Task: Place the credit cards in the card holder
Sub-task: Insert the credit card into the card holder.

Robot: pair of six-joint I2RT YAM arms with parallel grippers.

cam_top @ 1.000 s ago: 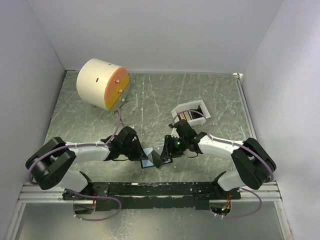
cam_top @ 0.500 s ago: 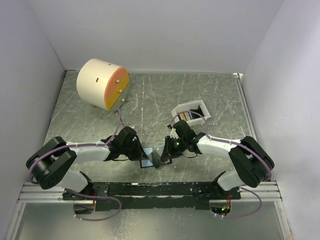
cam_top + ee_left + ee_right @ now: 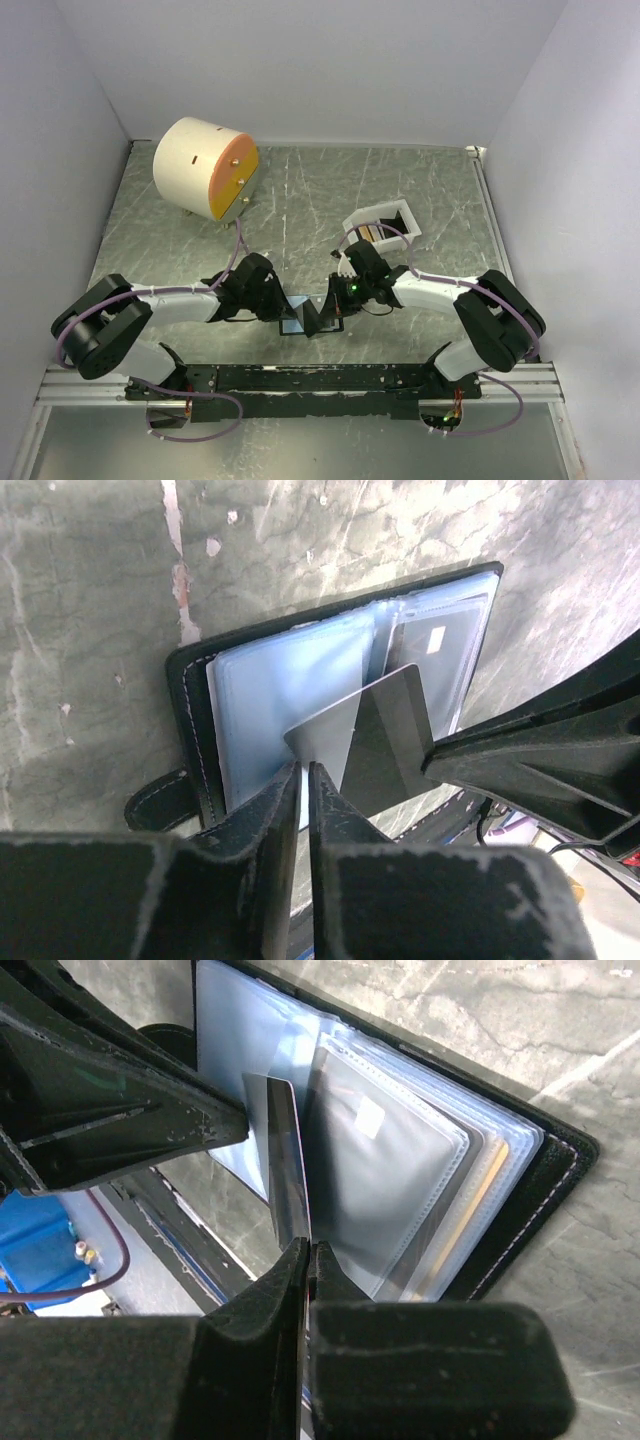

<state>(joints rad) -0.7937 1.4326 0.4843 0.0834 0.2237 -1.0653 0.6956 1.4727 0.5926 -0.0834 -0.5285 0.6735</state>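
Both grippers are meeting over the open card holder, with one credit card held in the right one.

The scratched metal table is carrying a cream cylinder with an orange face at its far left and a white tray right of centre, with a gold-brown card lying inside. Neither is blocking the way to the holder. The black card holder is lying open near the front edge, its clear sleeves facing up. A credit card is standing tilted over those sleeves. The left gripper is opening at its lower corner with fingers nearly together, and the right gripper is clamping the opposite edge, jaws closed on it.
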